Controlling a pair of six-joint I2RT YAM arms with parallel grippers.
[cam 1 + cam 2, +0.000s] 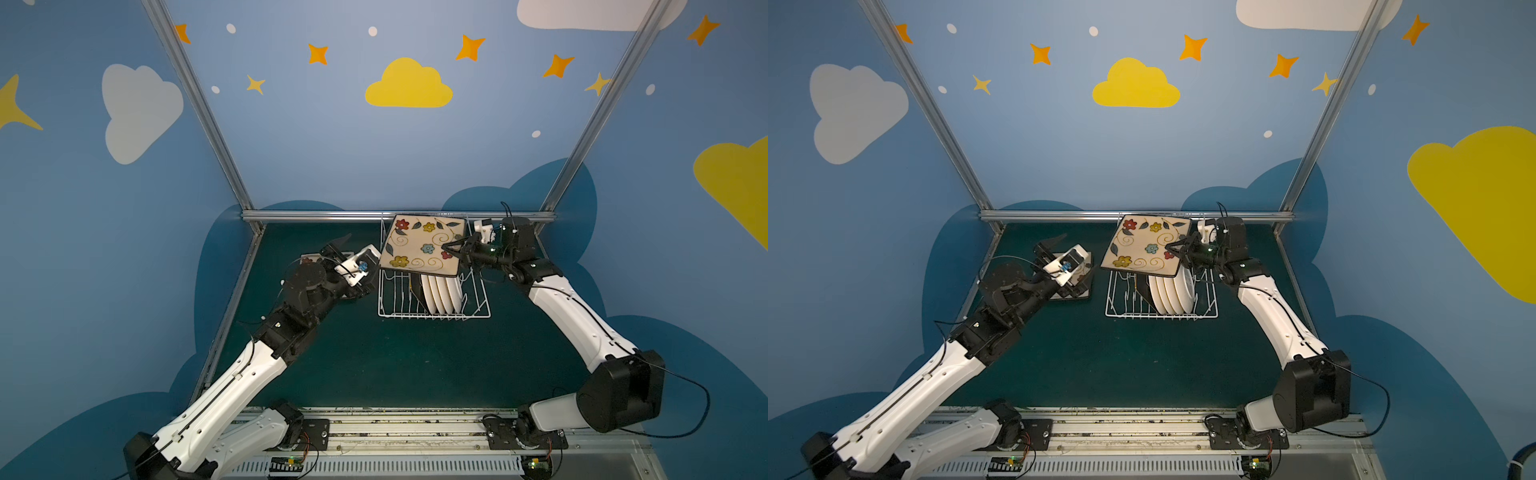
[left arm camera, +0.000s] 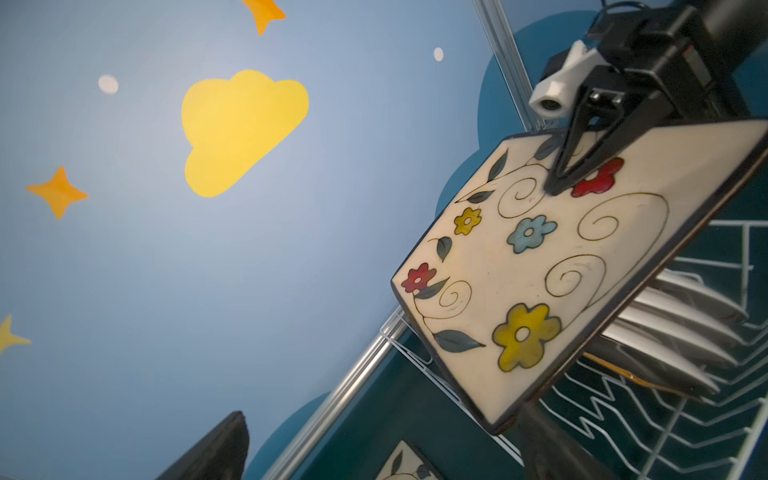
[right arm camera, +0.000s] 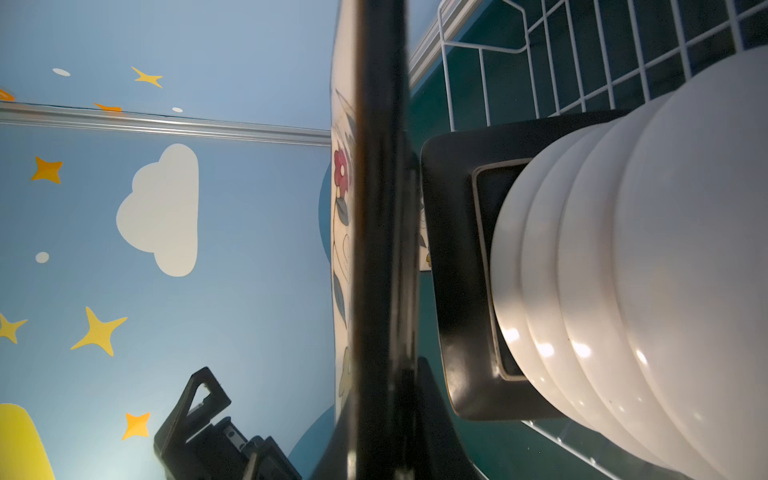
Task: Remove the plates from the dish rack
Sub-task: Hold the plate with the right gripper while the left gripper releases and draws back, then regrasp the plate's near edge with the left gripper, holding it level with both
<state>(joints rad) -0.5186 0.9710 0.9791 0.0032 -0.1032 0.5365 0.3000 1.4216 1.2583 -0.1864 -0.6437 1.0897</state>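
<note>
My right gripper (image 1: 450,248) is shut on the right edge of a square flowered plate (image 1: 419,245), held tilted above the white wire dish rack (image 1: 390,313). In the right wrist view the held plate (image 3: 343,208) runs edge-on between the jaws. Several round white plates (image 1: 442,295) stand upright in the rack, with a black-backed square plate (image 3: 457,249) to the left of them. My left gripper (image 2: 382,415) is open and empty, left of the rack. It hangs above another square plate (image 1: 1086,286) lying flat on the table. The held plate's lower corner (image 2: 494,419) is close to one left finger.
The dark green table (image 1: 395,365) is fenced by aluminium rails (image 1: 316,215) at the back and sides, with blue painted walls behind. The rack stands against the back rail. Both arm bases sit on the metal bar (image 1: 407,428) at the front edge.
</note>
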